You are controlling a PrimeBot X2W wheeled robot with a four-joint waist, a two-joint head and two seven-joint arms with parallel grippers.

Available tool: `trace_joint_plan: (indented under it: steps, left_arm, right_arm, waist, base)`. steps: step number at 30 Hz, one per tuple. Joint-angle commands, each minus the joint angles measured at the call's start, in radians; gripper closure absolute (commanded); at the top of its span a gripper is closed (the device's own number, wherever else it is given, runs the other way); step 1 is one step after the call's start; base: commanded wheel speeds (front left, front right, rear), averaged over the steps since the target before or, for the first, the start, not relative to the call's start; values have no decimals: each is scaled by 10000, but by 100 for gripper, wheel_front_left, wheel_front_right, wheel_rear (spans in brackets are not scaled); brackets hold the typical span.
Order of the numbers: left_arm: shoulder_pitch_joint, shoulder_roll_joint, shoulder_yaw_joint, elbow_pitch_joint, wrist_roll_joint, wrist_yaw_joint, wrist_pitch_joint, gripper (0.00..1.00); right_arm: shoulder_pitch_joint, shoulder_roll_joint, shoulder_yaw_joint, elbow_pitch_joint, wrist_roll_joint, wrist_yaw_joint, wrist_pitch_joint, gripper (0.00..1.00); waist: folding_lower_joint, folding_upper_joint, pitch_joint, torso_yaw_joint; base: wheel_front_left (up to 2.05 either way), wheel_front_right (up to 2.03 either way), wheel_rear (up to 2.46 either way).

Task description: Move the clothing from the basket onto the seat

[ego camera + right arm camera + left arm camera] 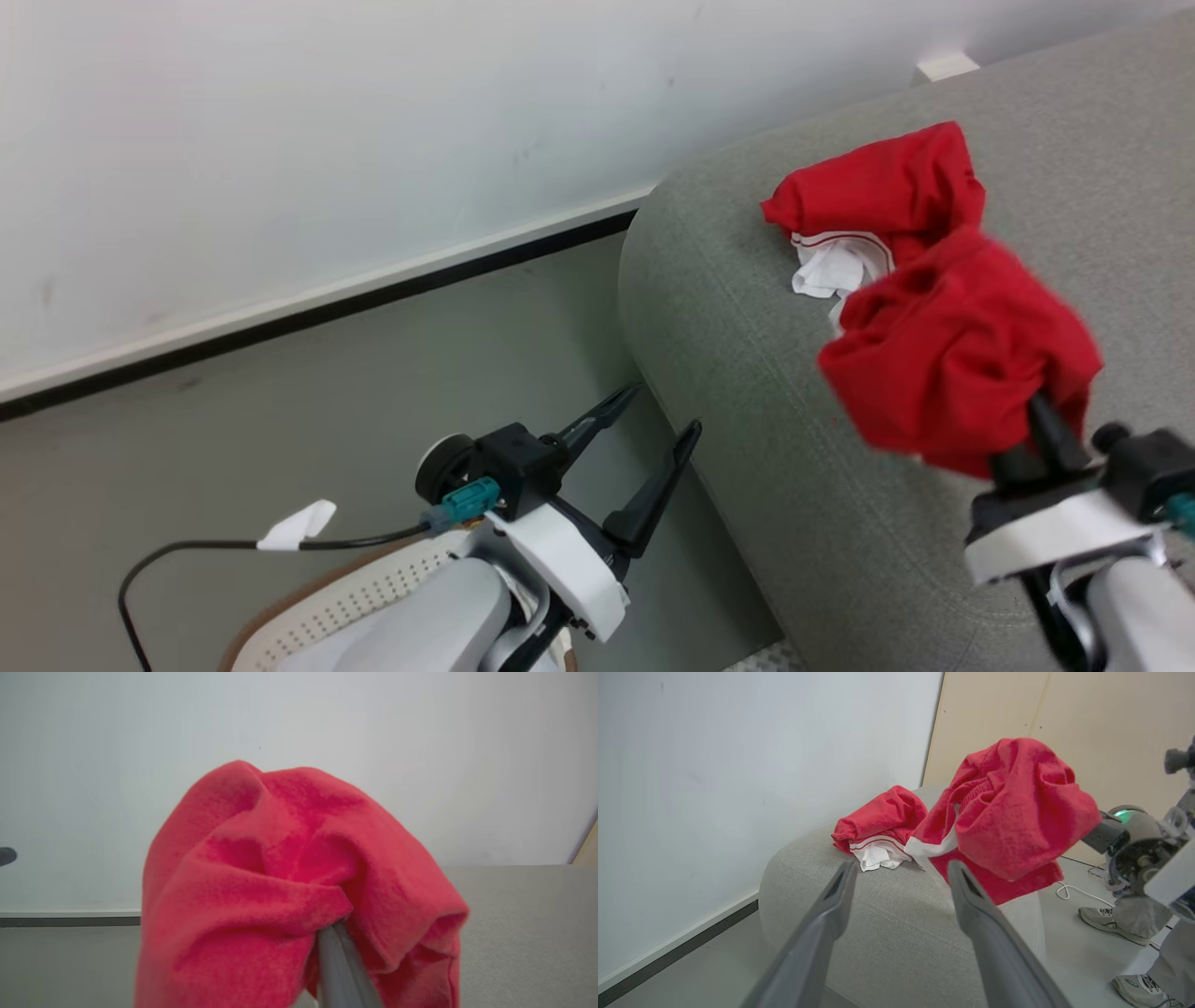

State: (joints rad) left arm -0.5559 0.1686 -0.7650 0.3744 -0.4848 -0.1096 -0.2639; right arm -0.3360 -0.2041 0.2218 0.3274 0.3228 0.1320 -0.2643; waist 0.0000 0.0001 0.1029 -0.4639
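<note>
Clamping one red garment [962,364] above the seat [747,373], the right gripper [1046,425] should next lower and open; the left gripper [665,408] gapes empty.

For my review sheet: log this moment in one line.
right tool: shut on red garment, over sofa | left tool: open, empty | other garment: on sofa

one red garment [878,191] lies crumpled on the grey sofa [747,392].

Before me a plain white wall [280,140] meets the smooth grey floor [327,401] along a black-edged skirting [373,291], and a beige panel [1064,718] adjoins that wall.
</note>
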Motion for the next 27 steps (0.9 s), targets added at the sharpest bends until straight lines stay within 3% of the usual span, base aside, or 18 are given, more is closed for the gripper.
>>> trace_joint_plan:
  steps: [1, 14, 21, 27]
  left_arm:
    - [-106, 110, -20, 8, 146, -24, 7, 0]
    - [-683, 960, -96, -590, 162, -104, 487, 0]
    - [-894, 1468, -7, -1064, 178, -98, 709, 0]
    - [-1047, 1787, 85, -1381, 204, -60, 773, 0]
  right_arm:
    - [-384, -191, -139, 31, 232, -26, 1, 100]
    - [-3400, -2343, -1088, 1636, 1575, -25, 47, 100]
    - [-4819, -3542, -1085, 3588, 2266, -25, 571, 100]
    - [-5313, -4012, -658, 5412, 2912, -26, 1865, 100]
  waist:
    - [0, -1, 253, 145]
    - [0, -1, 2495, 1238]
    - [0, -1, 3710, 1872]
    - [0, -1, 4462, 2215]
  base:
    - [0, 0, 0]
    - [0, 0, 0]
    - [0, 0, 0]
    - [0, 0, 0]
